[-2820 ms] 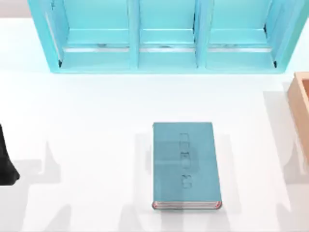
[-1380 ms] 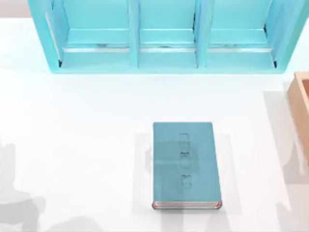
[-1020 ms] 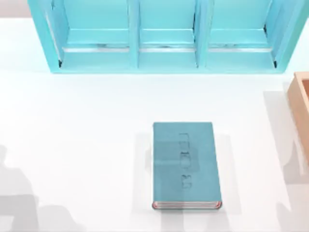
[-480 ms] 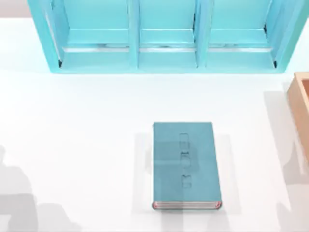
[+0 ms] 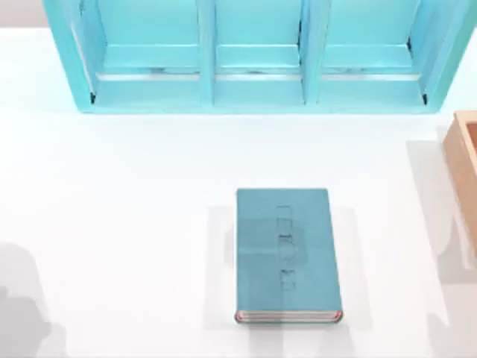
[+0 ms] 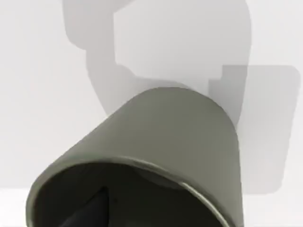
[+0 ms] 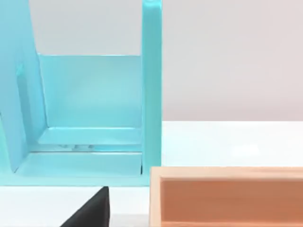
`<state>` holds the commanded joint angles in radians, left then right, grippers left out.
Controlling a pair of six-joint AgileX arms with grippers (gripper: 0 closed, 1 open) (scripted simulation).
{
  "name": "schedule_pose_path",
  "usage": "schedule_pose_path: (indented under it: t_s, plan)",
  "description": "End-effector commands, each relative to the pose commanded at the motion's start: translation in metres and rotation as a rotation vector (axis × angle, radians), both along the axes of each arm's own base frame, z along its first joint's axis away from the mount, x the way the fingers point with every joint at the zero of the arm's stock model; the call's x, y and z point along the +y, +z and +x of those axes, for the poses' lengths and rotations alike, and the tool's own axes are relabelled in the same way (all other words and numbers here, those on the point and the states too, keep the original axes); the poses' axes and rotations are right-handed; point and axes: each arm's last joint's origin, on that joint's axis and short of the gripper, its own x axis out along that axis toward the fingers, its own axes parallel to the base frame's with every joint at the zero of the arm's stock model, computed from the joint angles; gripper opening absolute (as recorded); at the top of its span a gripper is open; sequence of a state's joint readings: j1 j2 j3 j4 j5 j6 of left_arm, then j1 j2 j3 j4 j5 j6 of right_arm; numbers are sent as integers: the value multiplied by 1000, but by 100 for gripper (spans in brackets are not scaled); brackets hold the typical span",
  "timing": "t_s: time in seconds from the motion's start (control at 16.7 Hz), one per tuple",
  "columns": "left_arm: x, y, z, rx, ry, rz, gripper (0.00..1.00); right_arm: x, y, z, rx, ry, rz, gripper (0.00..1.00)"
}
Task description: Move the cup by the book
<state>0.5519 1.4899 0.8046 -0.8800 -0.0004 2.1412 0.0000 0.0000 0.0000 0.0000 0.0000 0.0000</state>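
Filling left wrist view: cup [image 6: 161, 137], dark finger tip [image 6: 90, 210] inside; finger spread indeterminable.

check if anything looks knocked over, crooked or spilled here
Nothing stands out. The book lies flat and square on the white table, the cyan shelf unit stands upright behind it, and the wooden box sits at the right edge. The olive cup fills the left wrist view, with no spill.

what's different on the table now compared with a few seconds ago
A dark arm part at the top view's left edge has gone out of frame, and the shadows at the lower left kept shifting. The book, the cyan shelf unit and the wooden box stayed put.
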Motion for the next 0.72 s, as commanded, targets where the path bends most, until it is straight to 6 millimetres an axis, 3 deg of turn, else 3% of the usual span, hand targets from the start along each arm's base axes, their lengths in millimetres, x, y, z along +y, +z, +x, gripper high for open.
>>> schedule_pose_path:
  t_s: [0.18, 0.42, 0.72]
  plan:
    - [-1, -16, -3, 5, 0, -3, 100, 0, 0, 0, 0, 0, 0, 100]
    - [-2, -17, -3, 5, 0, -3, 100, 0, 0, 0, 0, 0, 0, 100]
    - [-2, -17, -3, 5, 0, -3, 62, 0, 0, 0, 0, 0, 0, 100]
